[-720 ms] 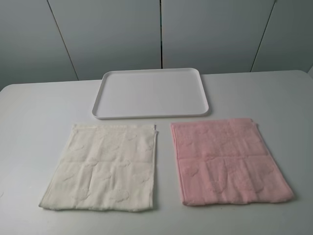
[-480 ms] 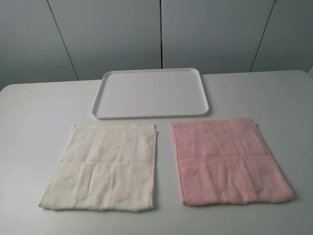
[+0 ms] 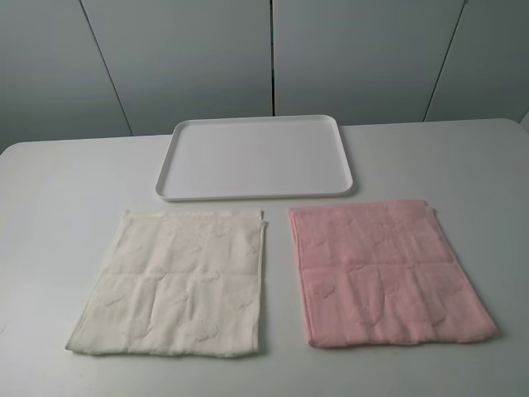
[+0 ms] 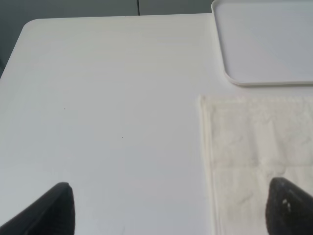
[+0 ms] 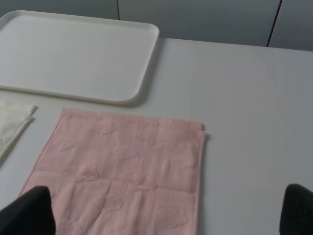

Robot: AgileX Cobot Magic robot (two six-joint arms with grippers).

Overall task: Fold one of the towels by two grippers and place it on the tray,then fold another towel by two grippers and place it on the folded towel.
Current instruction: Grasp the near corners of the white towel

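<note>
Two roughly square towels lie flat and unfolded, side by side on a white worktop. A cream towel is on the left arm's side and a pink towel on the right, near each other but not touching. Just behind them sits a white tray with nothing on it. Neither arm shows in the high view. The left tool hangs wide open and holds nothing, one dark finger above the cream towel and the other above bare worktop. The right tool is equally wide and unladen above the pink towel. No fold has begun. For a neat first fold, both tools should probably pinch the two near corners of one towel, lift together and carry that edge level onto the far edge. The worktop looks smooth and matte, and plain grey wall panels stand behind it.
</note>
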